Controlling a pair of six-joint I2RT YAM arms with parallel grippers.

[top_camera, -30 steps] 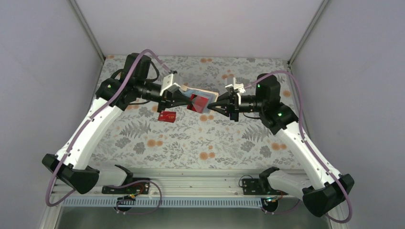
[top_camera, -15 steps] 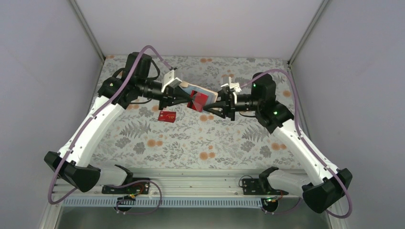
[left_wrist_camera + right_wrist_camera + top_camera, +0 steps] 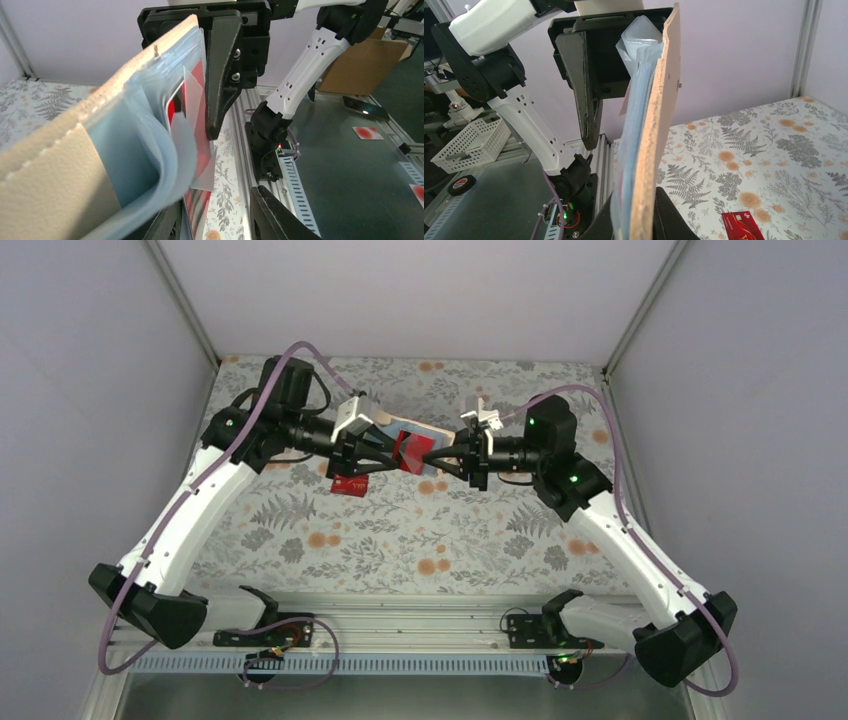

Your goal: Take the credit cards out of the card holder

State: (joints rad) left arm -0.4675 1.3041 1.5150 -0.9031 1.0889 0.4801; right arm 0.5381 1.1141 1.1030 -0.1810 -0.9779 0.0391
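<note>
Card holder aloft, right gripper clamped on tan panel; left gripper jaws parted around red card.

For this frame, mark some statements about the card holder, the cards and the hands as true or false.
1. The card holder is up in the air between the left hand and the right hand. True.
2. A loose red card lies on the table. True.
3. The right hand is open and clear of the holder. False: it is shut on the holder's edge.
4. A black card lies on the table. False: the only card seen there is the red one.
5. A second red card sits in the holder's clear sleeves. True.
</note>
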